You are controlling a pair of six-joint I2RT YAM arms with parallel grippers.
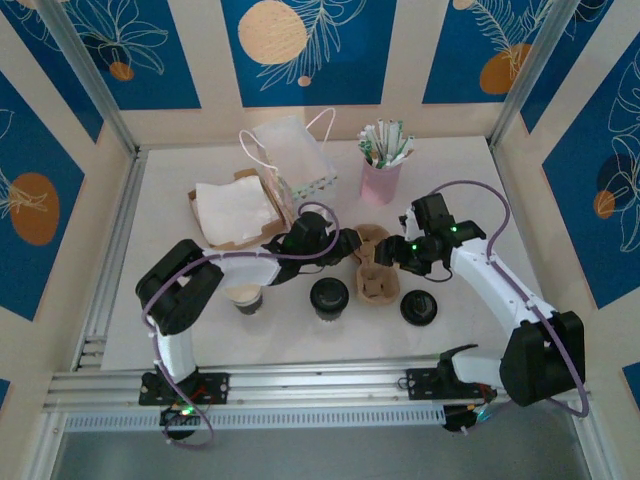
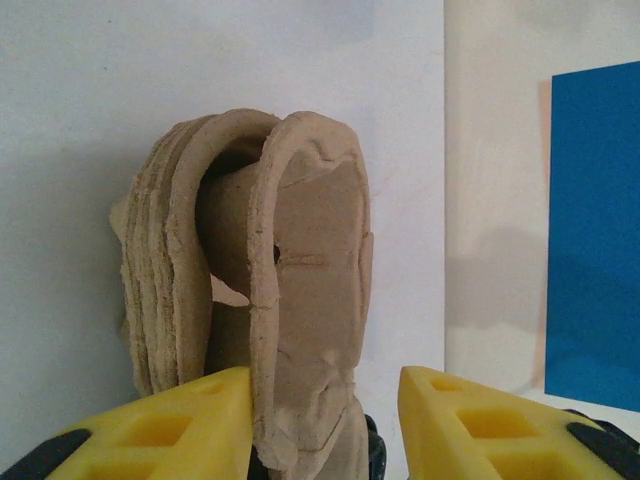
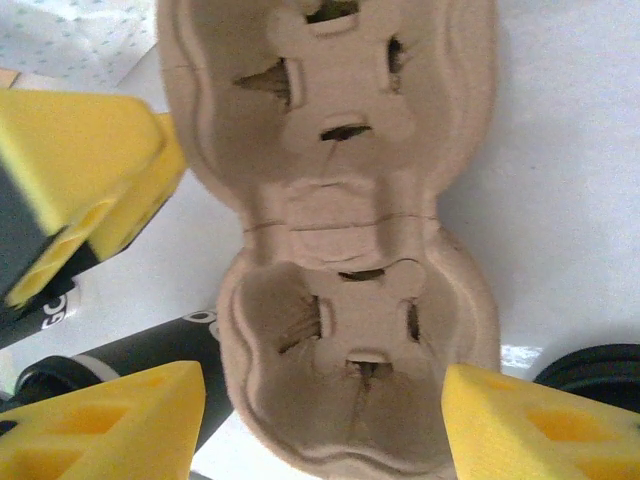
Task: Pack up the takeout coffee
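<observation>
My left claw (image 2: 325,392) half-wide and right claw (image 3: 322,388) wide both straddle the cup carrier (image 3: 340,200), neither clamped. Probably bracing it to peel one off the stack. Coffee (image 1: 329,297) waits on the table (image 1: 290,340) just beside it.

Robot lab test booth, aluminium frame rails (image 1: 300,385), printed blue wall panels (image 1: 350,60), white tabletop (image 1: 280,345)

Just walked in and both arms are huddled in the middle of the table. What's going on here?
Both arms are working on the stack of pulp cup carriers. The left gripper straddles one carrier's edge, jaws not closed on it; the right gripper brackets a cup well, grip unclear. The lidded takeout coffee stands on the table beside the stack, not yet packed.
</observation>
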